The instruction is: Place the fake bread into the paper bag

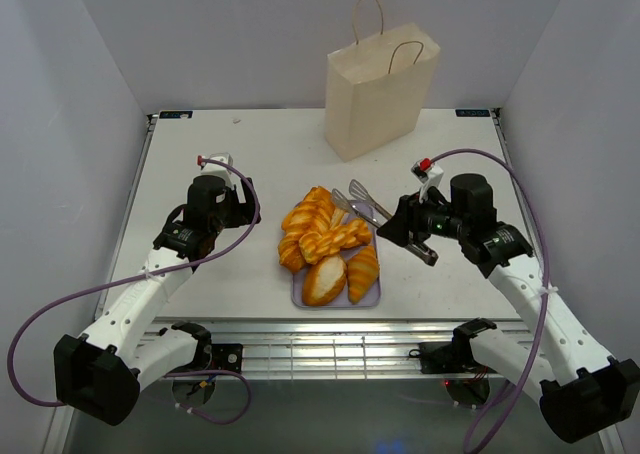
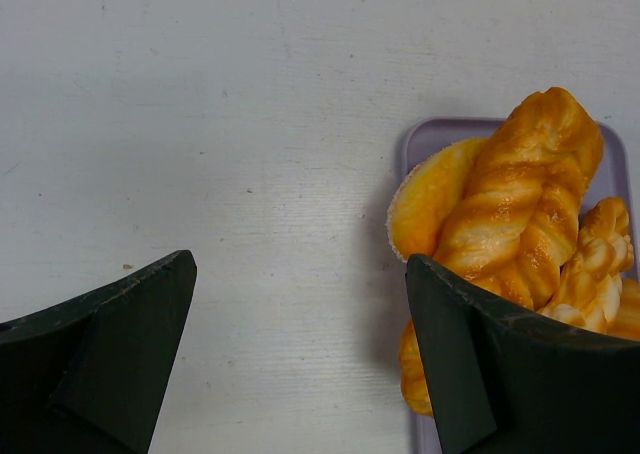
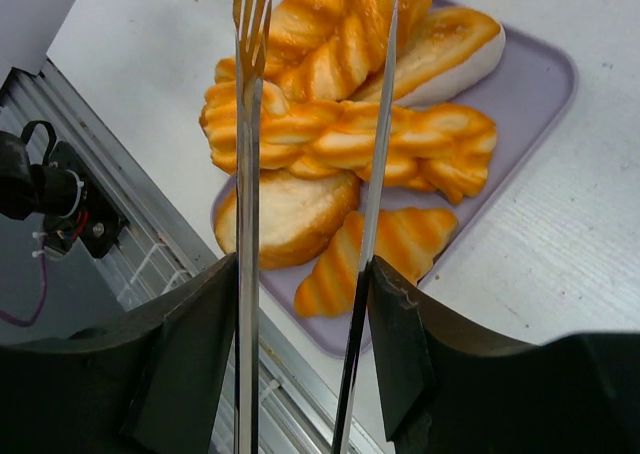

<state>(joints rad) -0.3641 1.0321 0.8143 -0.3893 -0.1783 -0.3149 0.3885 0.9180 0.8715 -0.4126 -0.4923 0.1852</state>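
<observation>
The fake bread (image 1: 325, 239) lies heaped on a lilac tray (image 1: 370, 296) at the near middle of the table (image 1: 220, 139); the paper bag (image 1: 380, 89) stands upright at the far edge, well apart from the pile. The right gripper (image 1: 398, 224) sits just right of the tray, clamped on a pair of metal tongs (image 1: 358, 202); in its wrist view the tongs' two arms stand apart above the braided loaves (image 3: 340, 139) and a croissant (image 3: 380, 254), and whether they touch any piece I cannot tell. The left gripper (image 1: 240, 199) hovers left of the tray, spread wide and holding nothing; in its wrist view the bread lies beside the finger (image 2: 500, 374) on the right, outside the gap.
</observation>
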